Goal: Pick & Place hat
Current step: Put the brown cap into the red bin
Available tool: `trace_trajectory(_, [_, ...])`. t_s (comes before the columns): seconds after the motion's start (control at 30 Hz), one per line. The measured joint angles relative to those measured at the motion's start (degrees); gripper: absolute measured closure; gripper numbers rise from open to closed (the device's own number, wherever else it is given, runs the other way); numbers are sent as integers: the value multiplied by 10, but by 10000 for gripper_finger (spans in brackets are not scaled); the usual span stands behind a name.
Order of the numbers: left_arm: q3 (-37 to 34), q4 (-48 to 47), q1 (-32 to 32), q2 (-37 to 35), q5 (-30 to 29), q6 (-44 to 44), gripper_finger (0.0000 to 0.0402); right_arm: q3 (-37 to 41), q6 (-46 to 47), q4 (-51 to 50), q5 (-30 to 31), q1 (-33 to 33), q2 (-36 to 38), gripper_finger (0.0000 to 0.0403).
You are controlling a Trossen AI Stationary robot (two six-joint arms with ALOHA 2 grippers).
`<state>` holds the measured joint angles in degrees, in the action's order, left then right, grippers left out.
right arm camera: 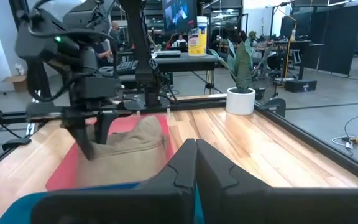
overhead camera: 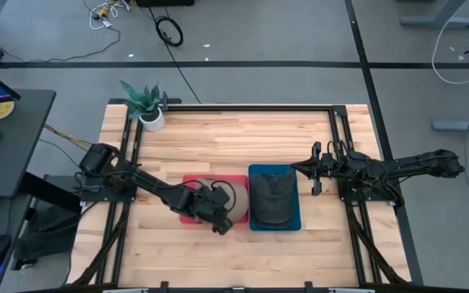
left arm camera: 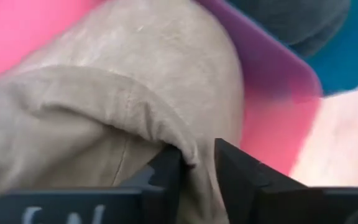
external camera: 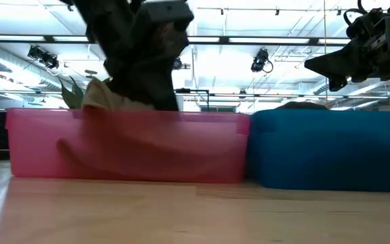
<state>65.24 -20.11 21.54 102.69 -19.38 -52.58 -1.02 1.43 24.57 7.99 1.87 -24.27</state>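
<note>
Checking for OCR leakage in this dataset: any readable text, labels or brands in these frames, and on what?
None can be read.
Left gripper: pale marks on its body, cut off at the frame edge, unreadable.
Yellow container on the desk behind: label too small to read.
Wall screen: picture only, blurred.

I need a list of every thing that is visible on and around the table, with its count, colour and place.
Soft fabric hat: one, beige, inside the pink bin.
Second fabric hat: one, dark grey, inside the blue bin.
Shallow plastic bin: one, pink, centre of the table.
Plastic bin: one, blue, against the pink bin's right side.
Potted plant: one, green leaves in a white pot, far left corner.
Wooden table: one, light wood with a black frame.
Left gripper: one, black, in the pink bin, fingers around a fold of the beige hat.
Right gripper: one, black, shut, above the table right of the blue bin.
</note>
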Motion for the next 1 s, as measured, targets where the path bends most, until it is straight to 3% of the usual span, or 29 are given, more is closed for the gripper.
trace_trajectory(0.3, [84, -52, -2, 0, -2, 25, 232, 0, 0, 0, 0, 0, 0, 390])
trace_trajectory(0.7, [124, -161, 18, -2, -2, -14, 239, 0, 0, 0, 0, 0, 0, 390])
trace_trajectory(1.0, [120, -160, 82, -3, 4, -15, 241, 0, 0, -1, 0, 0, 0, 390])
